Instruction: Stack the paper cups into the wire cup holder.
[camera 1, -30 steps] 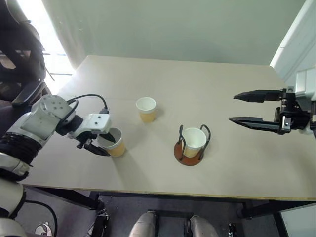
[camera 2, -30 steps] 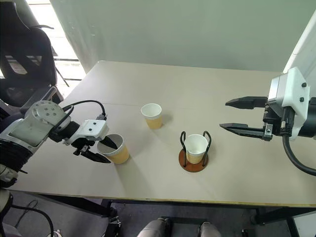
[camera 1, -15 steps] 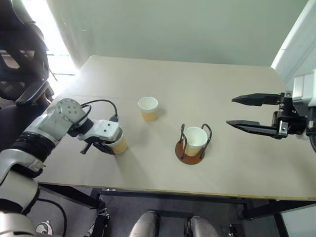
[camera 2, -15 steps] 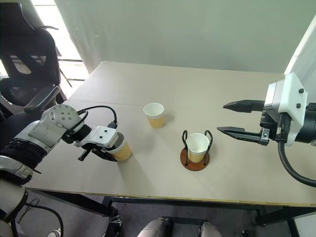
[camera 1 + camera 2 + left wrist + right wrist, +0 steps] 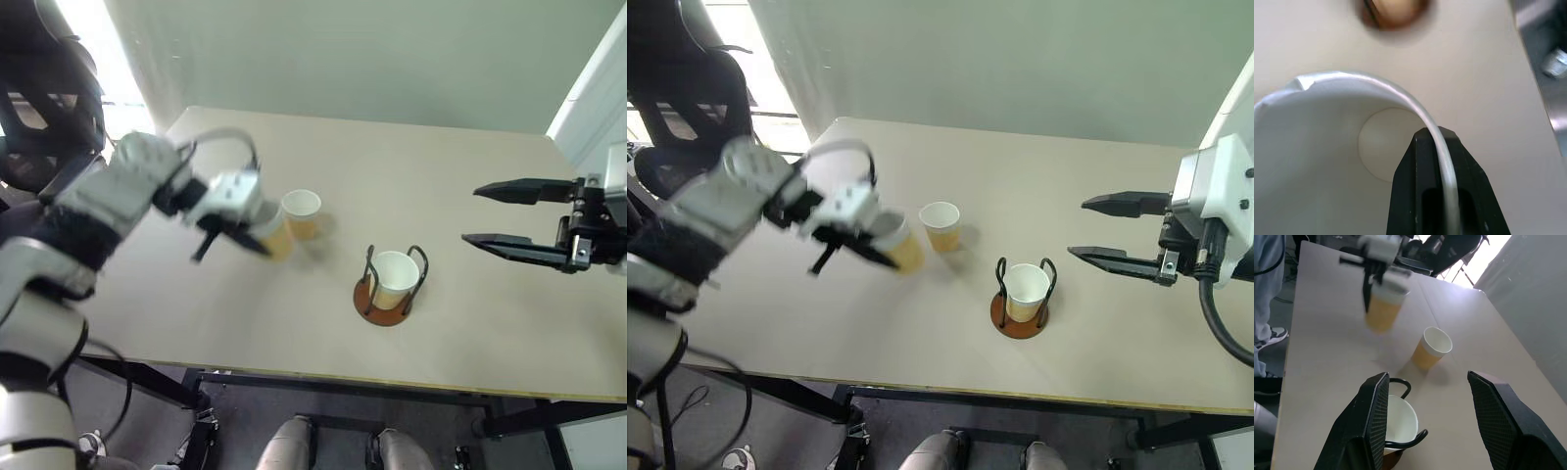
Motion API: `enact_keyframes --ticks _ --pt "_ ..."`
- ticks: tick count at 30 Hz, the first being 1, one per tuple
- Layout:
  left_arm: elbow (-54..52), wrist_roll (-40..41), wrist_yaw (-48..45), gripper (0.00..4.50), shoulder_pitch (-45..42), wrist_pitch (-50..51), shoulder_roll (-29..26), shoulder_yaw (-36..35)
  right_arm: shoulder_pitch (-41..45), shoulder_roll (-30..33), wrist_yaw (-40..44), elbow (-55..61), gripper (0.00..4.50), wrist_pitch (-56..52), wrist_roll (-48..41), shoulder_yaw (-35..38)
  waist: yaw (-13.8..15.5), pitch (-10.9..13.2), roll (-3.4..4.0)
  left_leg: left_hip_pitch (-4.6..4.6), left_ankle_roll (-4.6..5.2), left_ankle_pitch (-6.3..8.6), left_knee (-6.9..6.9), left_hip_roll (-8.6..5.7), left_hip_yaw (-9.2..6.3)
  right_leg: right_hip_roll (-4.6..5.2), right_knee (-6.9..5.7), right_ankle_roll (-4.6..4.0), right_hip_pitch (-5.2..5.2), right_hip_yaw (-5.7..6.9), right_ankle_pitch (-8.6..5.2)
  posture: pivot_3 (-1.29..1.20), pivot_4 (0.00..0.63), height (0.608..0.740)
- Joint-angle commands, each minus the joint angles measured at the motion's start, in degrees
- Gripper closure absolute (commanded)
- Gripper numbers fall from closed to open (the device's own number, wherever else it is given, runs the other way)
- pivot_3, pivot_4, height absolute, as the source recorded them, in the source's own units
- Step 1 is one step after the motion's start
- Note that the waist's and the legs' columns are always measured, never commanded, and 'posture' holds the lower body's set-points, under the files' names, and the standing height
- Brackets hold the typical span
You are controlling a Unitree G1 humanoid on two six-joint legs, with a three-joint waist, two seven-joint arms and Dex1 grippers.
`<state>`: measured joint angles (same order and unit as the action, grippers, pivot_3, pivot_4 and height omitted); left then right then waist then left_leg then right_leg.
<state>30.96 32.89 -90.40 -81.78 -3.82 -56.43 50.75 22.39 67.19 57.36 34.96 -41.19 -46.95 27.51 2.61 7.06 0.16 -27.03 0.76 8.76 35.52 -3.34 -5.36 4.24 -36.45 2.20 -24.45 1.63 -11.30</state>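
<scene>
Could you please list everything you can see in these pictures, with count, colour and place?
paper cups: three, tan-yellow with white insides; one lifted off the table in the left gripper, one standing on the table, one seated in the holder
wire cup holder: one, rust-brown base with black wire loops, on the table near its front edge
table: one, beige
office chair: one, black, beyond the table's left end
person's leg: one, grey trousers, by the table
left gripper: black fingers shut on the raised cup's rim
right gripper: black fingers open, above the table's right side
</scene>
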Motion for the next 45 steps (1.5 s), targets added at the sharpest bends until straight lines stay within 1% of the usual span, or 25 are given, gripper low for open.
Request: enact_keyframes --ticks 1,3,6,8,10,12,15,19,21,25,27,32,36,40,43,45 --pt "1.9 7.2 -2.1 4.48 -9.0 -2.3 3.2 6.0 0.2 1.4 -0.4 0.0 1.92 1.4 0.9 3.6 0.0 0.0 0.12 -0.01 0.07 0.04 0.01 -0.01 0.01 0.01 0.18 0.07 0.04 -0.01 0.06 0.00 0.150 0.740" --pt "3.3 9.6 -2.1 4.48 -13.2 -4.8 5.1 10.4 -0.2 1.3 -1.0 0.6 1.92 1.5 1.0 4.0 -0.1 0.0 0.16 0.00 0.22 0.14 0.05 -0.02 0.08 0.03 0.44 0.19 0.18 -0.04 0.12 0.00 0.150 0.740" --pt "5.7 12.1 -2.1 4.48 -17.9 -9.7 8.9 17.6 -0.5 1.2 -2.7 2.4 1.92 0.9 0.7 4.8 -0.2 0.1 0.33 -0.08 0.50 0.37 0.34 -0.01 0.24 0.04 0.42 0.51 0.20 -0.08 0.08 0.00 0.150 0.740" --pt "7.0 13.6 -2.1 4.48 -19.5 -12.2 10.5 21.2 -0.6 1.2 -3.8 3.3 1.92 0.6 0.5 4.8 -0.4 0.1 0.41 -0.18 0.55 0.50 0.55 0.03 0.26 0.07 0.46 0.98 0.20 -0.13 0.25 0.00 0.150 0.740" --pt "8.2 14.3 -2.1 4.48 -20.9 -16.1 13.1 25.3 -1.2 1.2 -5.3 5.1 1.92 -0.3 0.2 5.9 -0.3 0.2 0.44 -0.23 0.48 0.55 0.65 0.03 0.35 0.07 0.51 1.19 0.19 -0.14 0.30 0.00 0.150 0.740" --pt "10.2 14.8 -2.1 4.48 -22.0 -19.3 15.9 28.4 -1.7 1.3 -7.0 7.2 1.92 -1.5 -0.6 7.0 -0.2 0.2 0.47 -0.25 0.44 0.56 0.72 0.06 0.54 0.08 0.52 1.28 0.19 -0.16 0.27 0.00 0.150 0.740" --pt "14.9 14.9 -2.1 4.48 -23.3 -22.9 20.0 30.5 -3.2 1.1 -9.4 10.2 1.92 -4.1 -2.0 9.8 0.1 0.2 0.50 -0.29 0.45 0.62 0.84 0.08 0.70 0.15 0.53 1.42 0.21 -0.21 0.26 0.00 0.150 0.740" --pt "18.9 15.0 -2.1 4.48 -24.5 -26.0 23.5 32.1 -5.6 0.5 -12.8 14.3 1.92 -7.9 -4.8 13.6 0.4 0.2 0.53 -0.40 0.53 0.85 1.18 0.10 0.85 0.19 0.52 1.57 0.21 -0.25 0.26 0.00 0.150 0.740" --pt "22.3 14.3 -2.1 4.48 -25.3 -27.2 26.8 31.1 -8.0 -0.2 -14.7 17.4 1.92 -10.8 -7.7 18.0 0.7 0.2 0.53 -0.43 0.64 0.97 1.35 0.10 0.89 0.19 0.52 1.62 0.22 -0.25 0.25 0.00 0.150 0.740" --pt "25.6 14.4 -2.1 4.48 -26.0 -28.1 30.5 29.2 -9.7 0.2 -19.1 20.1 1.92 -13.1 -12.6 21.4 1.2 0.2 0.56 -0.57 0.80 1.08 1.62 0.07 0.94 0.22 0.53 1.79 0.22 -0.32 0.29 0.00 0.150 0.740" --pt "25.4 15.1 -2.1 4.48 -25.8 -27.8 31.5 28.8 -9.8 0.9 -21.1 20.6 1.92 -13.4 -14.6 21.7 1.2 0.2 0.57 -0.55 1.12 1.27 1.64 0.07 1.04 0.22 0.54 1.86 0.22 -0.37 0.34 0.00 0.150 0.740" --pt "23.6 16.3 -2.1 4.48 -24.9 -27.9 32.4 29.7 -9.9 3.0 -24.5 20.6 1.92 -13.7 -18.3 22.5 1.2 0.2 0.62 -0.49 1.34 1.32 1.66 0.08 1.08 0.22 0.48 1.92 0.22 -0.40 0.40 0.00 0.150 0.740" --pt "23.7 16.3 -2.1 4.48 -23.7 -28.2 33.4 30.2 -10.7 4.6 -24.3 19.7 1.92 -15.2 -19.7 27.1 1.2 0.2 0.64 -0.51 1.38 1.25 1.67 0.08 1.09 0.22 0.49 2.03 0.22 -0.45 0.47 0.00 0.150 0.740" --pt "25.4 14.8 -2.1 4.48 -22.7 -29.2 35.0 30.2 -13.7 4.7 -22.9 20.4 1.92 -17.8 -22.0 33.3 1.4 0.2 0.64 -0.58 1.43 1.23 1.74 0.07 1.11 0.22 0.52 2.08 0.23 -0.48 0.48 0.00 0.150 0.740" --pt "25.9 14.4 -2.1 4.48 -22.0 -29.3 36.1 29.8 -15.8 4.9 -23.2 21.2 1.92 -20.2 -23.5 38.4 1.4 0.2 0.64 -0.60 1.48 1.26 1.76 0.07 1.16 0.22 0.53 2.12 0.22 -0.50 0.48 0.00 0.150 0.740" --pt "26.3 14.0 -2.1 4.48 -21.7 -29.7 36.5 29.8 -16.8 5.1 -23.7 21.6 1.92 -20.9 -24.7 40.4 1.4 0.2 0.65 -0.60 1.53 1.29 1.75 0.07 1.16 0.22 0.53 2.14 0.22 -0.51 0.46 0.00 0.150 0.740"
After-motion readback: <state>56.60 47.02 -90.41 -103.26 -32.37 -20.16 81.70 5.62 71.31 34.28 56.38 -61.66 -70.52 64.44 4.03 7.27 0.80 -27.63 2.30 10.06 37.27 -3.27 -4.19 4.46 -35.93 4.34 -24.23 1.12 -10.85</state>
